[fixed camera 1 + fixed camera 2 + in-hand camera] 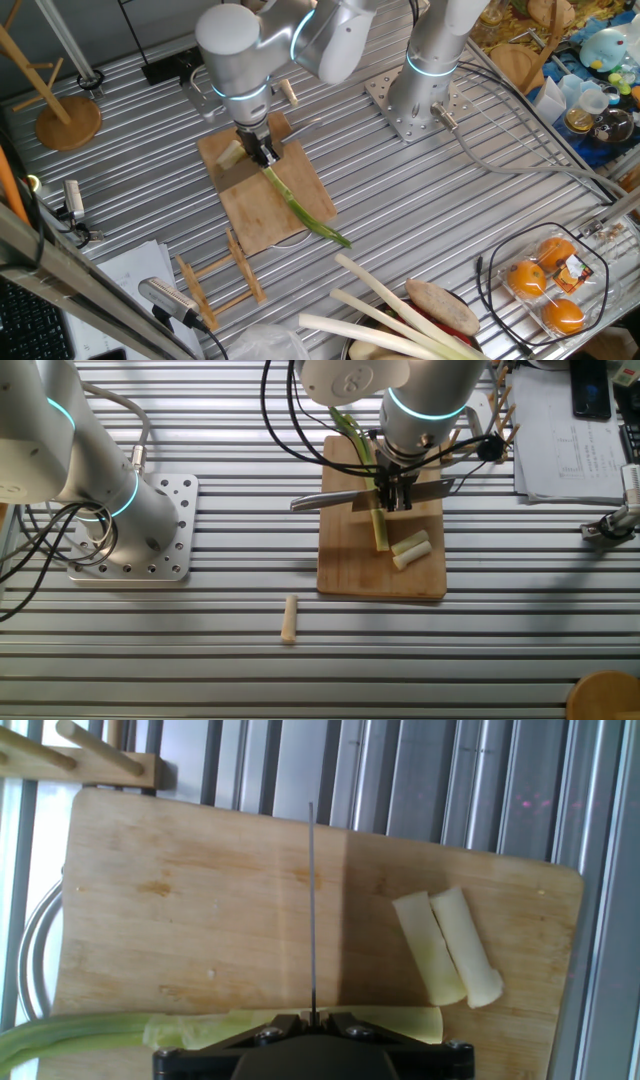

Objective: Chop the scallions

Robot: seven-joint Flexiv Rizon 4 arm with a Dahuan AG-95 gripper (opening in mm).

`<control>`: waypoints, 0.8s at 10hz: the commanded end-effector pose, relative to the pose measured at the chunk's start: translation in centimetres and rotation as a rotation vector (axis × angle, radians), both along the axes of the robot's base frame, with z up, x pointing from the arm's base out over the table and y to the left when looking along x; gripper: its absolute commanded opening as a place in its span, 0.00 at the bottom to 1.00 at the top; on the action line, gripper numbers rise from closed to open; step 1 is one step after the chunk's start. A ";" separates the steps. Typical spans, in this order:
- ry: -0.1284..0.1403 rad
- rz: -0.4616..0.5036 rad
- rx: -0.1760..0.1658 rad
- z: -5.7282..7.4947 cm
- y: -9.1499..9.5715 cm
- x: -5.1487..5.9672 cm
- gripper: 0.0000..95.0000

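A long scallion stalk [300, 208] lies on the wooden cutting board [250, 215], its dark green tip hanging over the board's edge. My gripper [262, 150] is shut on a knife [330, 499], whose blade crosses the stalk [379, 528] near its pale end. Two short pale cut pieces [410, 550] lie side by side on the board [350, 565] beyond the blade. In the hand view the blade [311, 910] shows edge-on, the stalk [200, 1028] runs along the bottom under the gripper [311, 1018], and the cut pieces [446, 946] lie to the right. I cannot tell whether the blade touches the stalk.
A second arm's base [420, 100] is bolted to the table behind the board. A small wooden rack [220, 280] stands by the board. Thick pale leek stalks [390, 310] and bagged oranges [545, 280] lie at the front right. A short pale stub [290, 620] lies on the table.
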State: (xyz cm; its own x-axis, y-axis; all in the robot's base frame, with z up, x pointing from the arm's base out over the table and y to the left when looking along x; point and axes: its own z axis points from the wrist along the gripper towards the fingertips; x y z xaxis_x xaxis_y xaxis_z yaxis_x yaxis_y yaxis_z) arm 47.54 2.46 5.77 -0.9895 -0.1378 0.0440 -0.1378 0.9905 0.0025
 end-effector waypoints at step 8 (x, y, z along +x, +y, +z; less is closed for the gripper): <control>0.002 0.007 -0.005 -0.6 -0.4 -0.4 0.00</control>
